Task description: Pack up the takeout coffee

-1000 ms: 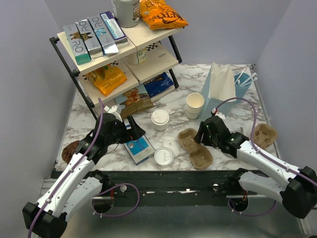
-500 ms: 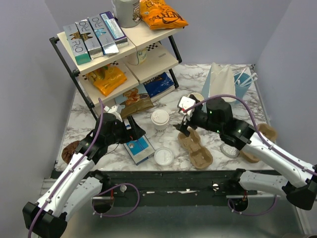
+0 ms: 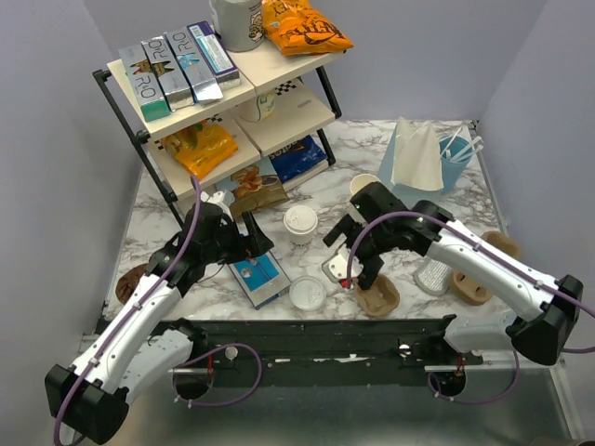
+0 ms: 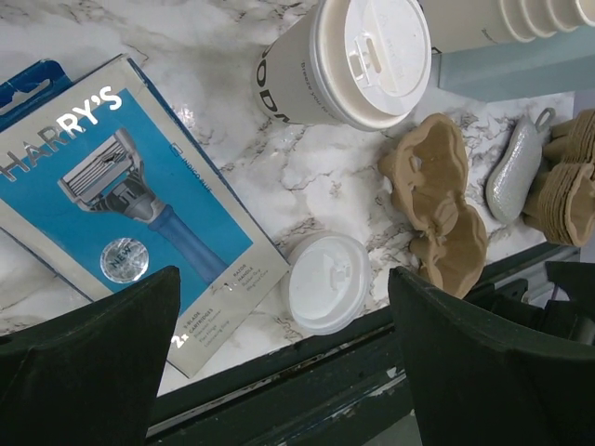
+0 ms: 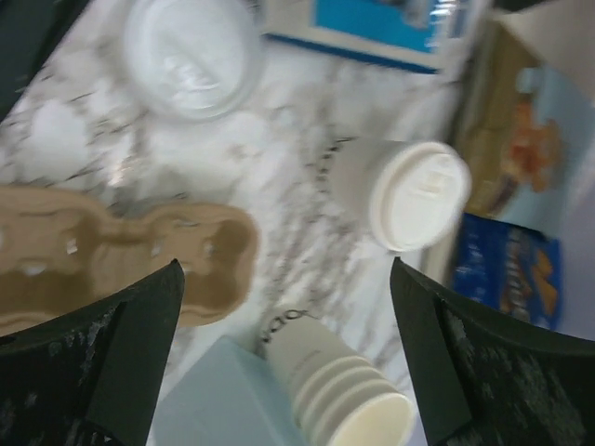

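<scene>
The takeout coffee (image 3: 300,223), a cream paper cup with a white sip lid, stands upright mid-table; it also shows in the left wrist view (image 4: 349,60) and the right wrist view (image 5: 409,190). My left gripper (image 3: 257,243) is open and empty, above the razor box, left of the cup; in its wrist view (image 4: 288,372) nothing lies between the jaws. My right gripper (image 3: 346,253) is open and empty, hovering over the left end of the brown pulp carrier (image 3: 379,295), just right of the cup; its wrist view (image 5: 288,372) shows it apart from everything.
A loose white lid (image 3: 307,293) lies near the front edge. A blue razor box (image 3: 260,277) lies left of it. Lidless stacked cups (image 5: 339,386) stand beside a light blue bag (image 3: 423,153). A shelf rack (image 3: 223,93) fills the back left. More carriers (image 3: 483,269) and a silver pouch (image 3: 432,274) lie at the right.
My right arm swung from the carrier's right side up and left, and now hangs over the carrier's left end near the coffee. My left arm shifted slightly towards the back.
</scene>
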Available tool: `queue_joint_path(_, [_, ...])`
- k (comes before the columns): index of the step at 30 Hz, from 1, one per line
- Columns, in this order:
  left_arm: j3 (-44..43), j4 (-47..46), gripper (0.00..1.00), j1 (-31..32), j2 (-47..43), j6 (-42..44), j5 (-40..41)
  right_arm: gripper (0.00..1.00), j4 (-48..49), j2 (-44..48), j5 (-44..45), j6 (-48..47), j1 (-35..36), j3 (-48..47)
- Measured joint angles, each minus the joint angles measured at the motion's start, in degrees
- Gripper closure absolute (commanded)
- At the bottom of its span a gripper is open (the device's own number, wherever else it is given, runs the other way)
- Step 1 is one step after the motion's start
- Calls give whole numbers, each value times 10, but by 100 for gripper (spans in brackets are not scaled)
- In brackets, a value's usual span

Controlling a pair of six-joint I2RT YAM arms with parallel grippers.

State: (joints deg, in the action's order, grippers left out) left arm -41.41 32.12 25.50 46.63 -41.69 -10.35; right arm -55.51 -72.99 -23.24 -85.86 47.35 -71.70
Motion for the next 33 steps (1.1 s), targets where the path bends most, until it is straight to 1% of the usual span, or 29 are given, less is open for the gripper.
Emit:
queue_joint_path(5, [-30,13,1,0,44,14,10,0,-69,-25,27,-70,-11,76])
queue_joint_path(8, [-36,14,1,0,72,16,16,1,-71,-38,44,-88,-36,121])
queue_joint_path(12, [-41,12,1,0,90,19,19,5,-53,-50,45,-87,-74,150])
queue_joint_path(15, [-54,15,1,0,101,29,25,6,-19,-56,42,-81,-76,169])
queue_joint_path(19, [-93,18,1,0,123,44,35,8,17,-62,34,-71,-76,199])
queue_joint_path(20, [-99,18,1,0,124,47,36,15,21,-64,34,-71,-76,202])
queue_joint_path(21, [-103,19,1,0,124,50,37,20,34,-64,35,-67,-76,209])
queue_joint_path(22, [-105,18,1,0,124,52,38,22,45,-64,36,-65,-76,216])
queue_joint_path(28, [-107,24,1,0,126,64,46,25,103,-78,40,-46,-76,243])
queue_joint_path(29, [-109,26,1,0,128,65,47,29,108,-82,41,-43,-76,243])
queue_joint_path(30, [-113,32,1,0,131,67,49,31,113,-85,41,-42,-76,243])
queue_joint_path(33, [-116,34,1,0,133,72,54,34,123,-88,44,-37,-76,243])
